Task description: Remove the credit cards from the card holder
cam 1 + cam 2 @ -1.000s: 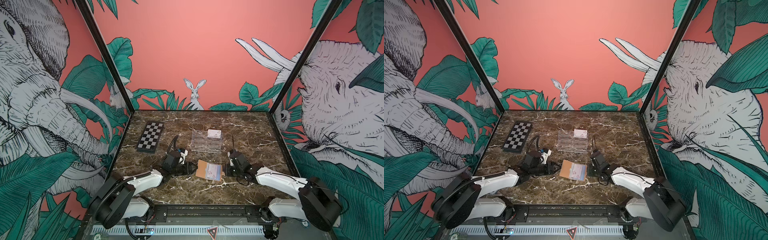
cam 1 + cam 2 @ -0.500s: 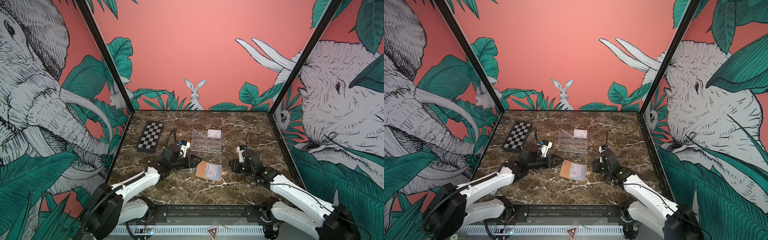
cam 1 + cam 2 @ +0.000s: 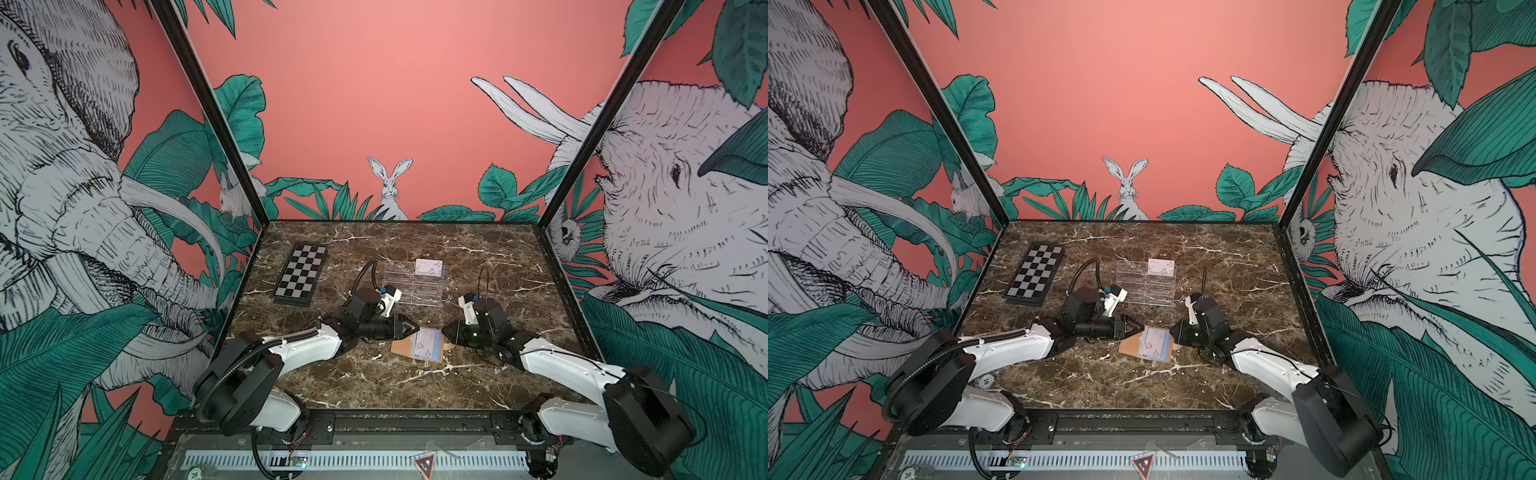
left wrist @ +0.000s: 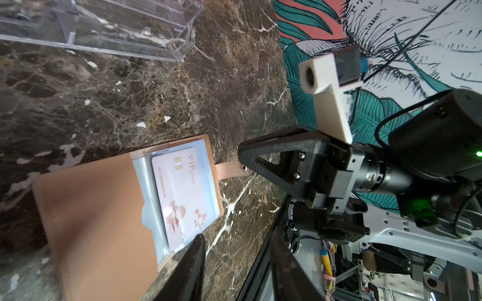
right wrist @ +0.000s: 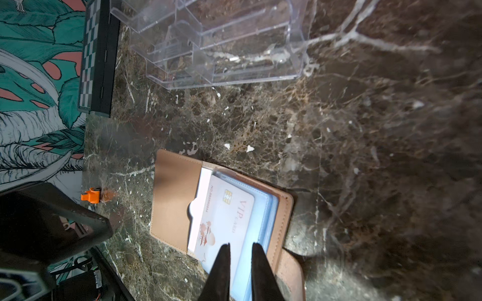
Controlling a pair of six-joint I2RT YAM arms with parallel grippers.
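tan card holder (image 3: 402, 347), chequered board (image 3: 301, 276), brown marbled table (image 3: 374, 386).

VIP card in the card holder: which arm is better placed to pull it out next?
Right, probably. The right gripper hangs with its tips narrowly apart right over the VIP card's end. The left gripper stands partly open at the card holder's corner, mostly beside it.
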